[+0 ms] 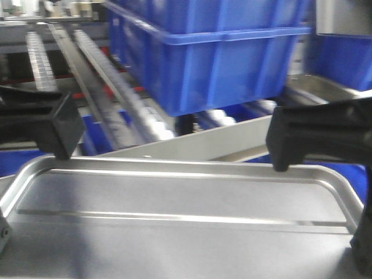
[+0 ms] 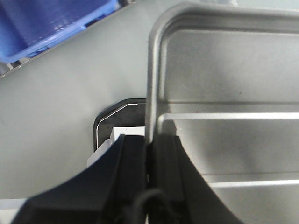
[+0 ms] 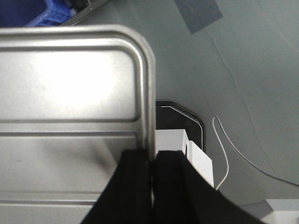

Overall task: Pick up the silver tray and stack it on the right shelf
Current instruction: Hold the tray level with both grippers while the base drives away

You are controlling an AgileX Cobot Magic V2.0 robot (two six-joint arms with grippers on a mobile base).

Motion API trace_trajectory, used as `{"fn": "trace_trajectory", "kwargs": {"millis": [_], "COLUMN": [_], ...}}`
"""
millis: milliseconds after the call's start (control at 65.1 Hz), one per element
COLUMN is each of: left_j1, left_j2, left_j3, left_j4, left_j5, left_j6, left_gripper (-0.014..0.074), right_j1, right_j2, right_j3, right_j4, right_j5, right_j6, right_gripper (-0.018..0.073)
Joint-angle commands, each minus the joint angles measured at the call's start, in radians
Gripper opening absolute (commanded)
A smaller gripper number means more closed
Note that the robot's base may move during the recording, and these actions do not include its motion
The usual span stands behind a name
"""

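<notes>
The silver tray (image 1: pixel 174 203) fills the lower half of the front view, held level between both arms, its two long ridges showing. My left gripper (image 1: pixel 63 136) is shut on the tray's left rim, and my right gripper (image 1: pixel 288 145) is shut on its right rim. In the left wrist view the black fingers (image 2: pixel 133 158) pinch the upright rim of the tray (image 2: pixel 224 74). The right wrist view shows the same clamp (image 3: pixel 152 156) on the tray (image 3: pixel 70 84). Beyond the tray lies the right shelf, with roller rails (image 1: pixel 110 75) and a polished front bar (image 1: pixel 215 142).
A large blue bin (image 1: pixel 215 58) stands on the rollers just past the tray's far edge. Another metal tray's corner (image 1: pixel 317 87) shows at the right. Below are grey floor, a white box (image 3: pixel 198 158), a thin cable (image 3: pixel 225 158) and a tape patch (image 3: pixel 198 14).
</notes>
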Motion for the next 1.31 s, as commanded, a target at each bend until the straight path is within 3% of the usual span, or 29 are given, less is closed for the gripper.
{"fn": "trace_trajectory", "kwargs": {"millis": [0,784,1291], "left_j1": [-0.004,-0.004,-0.004], "left_j2": [-0.023,-0.023,-0.023], "left_j3": [-0.017,-0.017,-0.017], "left_j4": [0.043,0.043,0.043], "left_j5": [0.084,0.084,0.084], "left_j6": [-0.002,-0.002,-0.002], "left_gripper": [-0.0101,-0.0101,-0.0101], "right_j1": [-0.002,-0.002,-0.002], "right_j2": [-0.023,-0.023,-0.023], "right_j3": [-0.018,-0.018,-0.018], "right_j4": [-0.051,-0.051,-0.051], "right_j5": [0.115,0.3,0.303], "right_j6": [-0.002,-0.002,-0.002], "right_gripper": [0.0069,0.0069,0.0069]}}
